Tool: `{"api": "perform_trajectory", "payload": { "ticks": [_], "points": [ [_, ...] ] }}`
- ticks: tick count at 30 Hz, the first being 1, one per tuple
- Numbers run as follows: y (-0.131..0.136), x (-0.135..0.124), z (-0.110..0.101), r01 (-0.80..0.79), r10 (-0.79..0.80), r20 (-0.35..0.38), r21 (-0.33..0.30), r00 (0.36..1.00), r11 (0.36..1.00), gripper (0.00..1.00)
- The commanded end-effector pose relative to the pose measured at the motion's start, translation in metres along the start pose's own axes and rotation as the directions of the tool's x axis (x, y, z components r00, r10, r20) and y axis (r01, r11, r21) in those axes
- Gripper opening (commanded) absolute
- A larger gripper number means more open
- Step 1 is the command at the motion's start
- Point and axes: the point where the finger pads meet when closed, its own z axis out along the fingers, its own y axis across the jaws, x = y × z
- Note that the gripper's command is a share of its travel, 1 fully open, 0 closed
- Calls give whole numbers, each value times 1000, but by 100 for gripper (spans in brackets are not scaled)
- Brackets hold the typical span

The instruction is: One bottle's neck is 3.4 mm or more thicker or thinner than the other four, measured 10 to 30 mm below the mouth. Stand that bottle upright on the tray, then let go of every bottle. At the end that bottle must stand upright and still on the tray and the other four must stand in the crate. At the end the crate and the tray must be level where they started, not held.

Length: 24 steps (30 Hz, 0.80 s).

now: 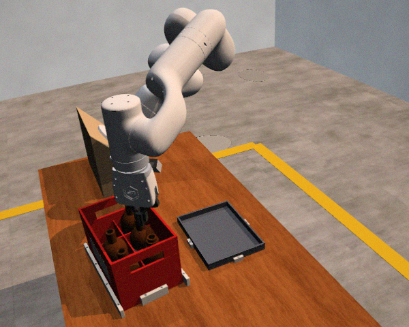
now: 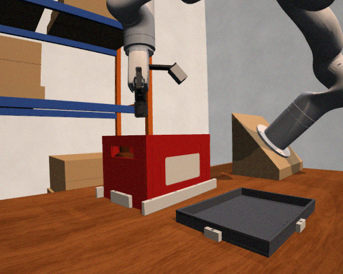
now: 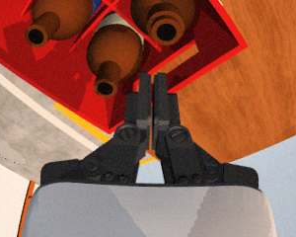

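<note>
A red crate (image 1: 132, 251) stands on the wooden table and holds several brown bottles (image 1: 127, 237) upright in its cells. In the wrist view I see their mouths from above, one bottle (image 3: 111, 53) just ahead of my fingertips and another (image 3: 163, 10) to its right. My gripper (image 3: 151, 89) is shut with nothing between the fingers. It hangs above the crate (image 2: 155, 165), clear of the bottle tops, as the exterior view shows (image 2: 140, 109). The dark grey tray (image 1: 219, 234) lies to the right of the crate and holds nothing.
White stop blocks (image 1: 155, 293) and a rail (image 2: 177, 196) brace the crate's base; small blocks (image 2: 212, 234) pin the tray. A tan wedge (image 2: 263, 150) carries the arm's base behind the crate. Blue shelving with cardboard boxes (image 2: 15, 64) stands behind the table.
</note>
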Motion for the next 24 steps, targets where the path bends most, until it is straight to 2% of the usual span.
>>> {"api": "perform_trajectory", "payload": {
  "ticks": [1, 4, 5, 24],
  "points": [
    [11, 14, -1, 0, 0, 15, -2, 1000, 1000, 0],
    [11, 14, -1, 0, 0, 15, -2, 1000, 1000, 0],
    [11, 14, -1, 0, 0, 15, -2, 1000, 1000, 65],
    [11, 14, -1, 0, 0, 15, -2, 1000, 1000, 65]
  ]
}}
